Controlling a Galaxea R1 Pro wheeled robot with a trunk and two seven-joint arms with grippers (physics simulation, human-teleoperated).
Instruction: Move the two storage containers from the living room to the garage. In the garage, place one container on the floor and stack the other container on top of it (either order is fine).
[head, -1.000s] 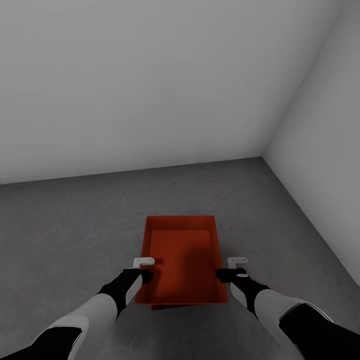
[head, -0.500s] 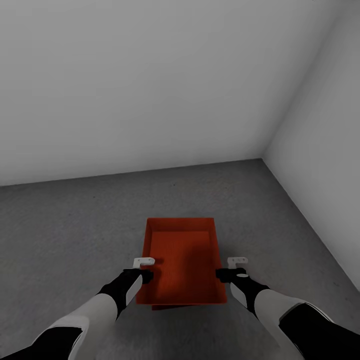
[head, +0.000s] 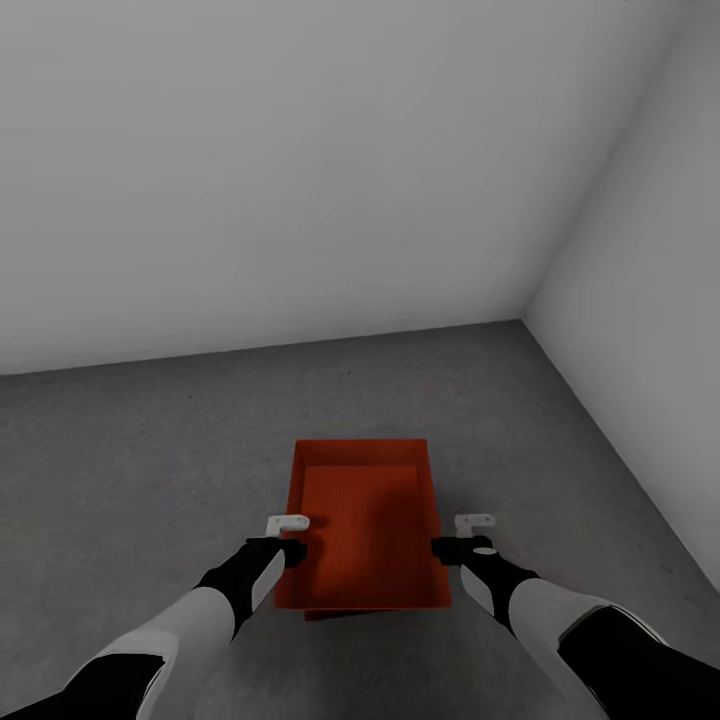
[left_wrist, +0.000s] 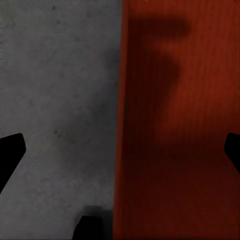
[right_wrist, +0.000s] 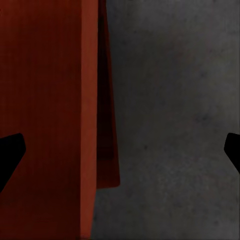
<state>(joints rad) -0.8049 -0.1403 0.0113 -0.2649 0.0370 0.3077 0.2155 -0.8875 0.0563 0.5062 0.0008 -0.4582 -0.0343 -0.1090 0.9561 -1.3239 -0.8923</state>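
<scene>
Since a second ago the grippers have risen a little over the upper bin (head: 365, 525) — its far rim shows further down in the head view, while its near edge has hardly moved. It is orange-red, open-topped, and lies on the lower bin (head: 345, 612), of which only a thin strip peeks out under the near edge. In the right wrist view the lower bin's (right_wrist: 107, 125) wall stands just outside the upper one's wall (right_wrist: 50, 115).

The left gripper (head: 288, 538) hangs over the upper bin's left wall with its jaws spread wide, one black fingertip (left_wrist: 10, 155) over the floor (left_wrist: 60, 100) and the other over the bin's inside (left_wrist: 175, 125). The right gripper (head: 472, 536) straddles the right wall the same way — jaws apart, gripping nothing.

The stack rests on dark speckled floor (head: 150, 450) in the garage, near a corner of pale grey walls (head: 300, 150).
</scene>
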